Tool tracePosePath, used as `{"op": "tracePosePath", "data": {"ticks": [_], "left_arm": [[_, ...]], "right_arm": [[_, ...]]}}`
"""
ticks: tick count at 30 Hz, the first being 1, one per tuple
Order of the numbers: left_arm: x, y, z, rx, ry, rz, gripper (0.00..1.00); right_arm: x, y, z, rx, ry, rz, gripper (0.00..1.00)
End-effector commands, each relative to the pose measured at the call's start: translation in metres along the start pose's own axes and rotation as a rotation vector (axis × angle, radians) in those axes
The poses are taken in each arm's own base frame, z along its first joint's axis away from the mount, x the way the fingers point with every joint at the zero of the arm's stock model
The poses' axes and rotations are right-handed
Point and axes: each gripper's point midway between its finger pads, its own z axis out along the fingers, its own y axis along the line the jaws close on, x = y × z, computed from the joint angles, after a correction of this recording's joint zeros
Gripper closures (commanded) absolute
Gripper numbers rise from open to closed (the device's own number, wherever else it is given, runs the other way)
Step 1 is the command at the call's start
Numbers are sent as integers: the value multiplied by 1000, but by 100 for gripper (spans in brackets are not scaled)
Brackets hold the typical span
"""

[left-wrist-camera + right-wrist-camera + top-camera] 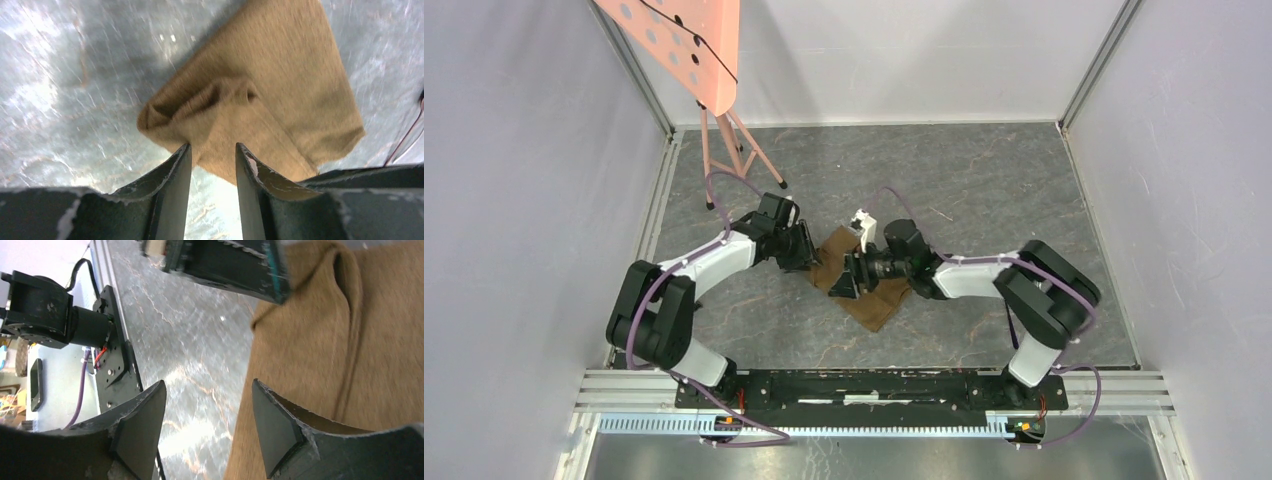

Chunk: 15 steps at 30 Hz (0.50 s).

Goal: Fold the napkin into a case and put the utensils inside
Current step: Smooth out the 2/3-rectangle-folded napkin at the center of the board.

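A: Enclosure check. Grey marbled surface [984, 200], with pale walls [524, 220] on the left, far and right sides. A black mounting rail [874, 388] runs along the near edge. Open room?

B: There are broad bare stretches right of centre and in the near strip before the rail. The far-left corner is taken by a pink stand [694, 60] carrying a perforated board.

A: Arms?

B: The left arm [714, 262] and the right arm [969, 280] both reach inward and meet at mid-surface over the napkin [879, 300].

A: Napkin position and axis?

B: It lies in the middle of the surface, well apart from every wall. It is a broad brown piece, flat apart from one raised ridge. The long axis is diagonal, from the far-left end to the near-right end.

A: Any pocket or contents?

B: In the left wrist view the ridge gapes as a small dark hollow near the tool. The inside is too dark to tell.

A: State of the left tool [809, 258]?

B: It is at the napkin's far-left end. The fingers are parted with the cloth's edge just at the tips. Nothing is pinched: released.

A: And the right tool [849, 275]?

B: It sits over one long edge of the napkin, one finger above cloth and the other above bare surface. It is spread wide, released, holding nothing.

A: Smallest item?

B: A small white block [864, 222], just beside the napkin's far end.
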Motion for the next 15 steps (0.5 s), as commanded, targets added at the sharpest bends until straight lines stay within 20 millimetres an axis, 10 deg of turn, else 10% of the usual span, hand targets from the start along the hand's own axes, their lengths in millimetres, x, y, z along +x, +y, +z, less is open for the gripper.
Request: {"op": "tracePosePath", "data": {"ticks": [1, 8, 15], "left_arm": [[-37, -5, 9, -2, -61, -21, 59], [-32, 18, 36, -92, -27, -55, 60], [-24, 30, 41, -122, -23, -70, 60]], "right_arm": [[-32, 25, 31, -165, -56, -61, 30], [-14, 8, 54, -148, -8, -41, 30], [38, 1, 33, -136, 61, 8, 29]]}}
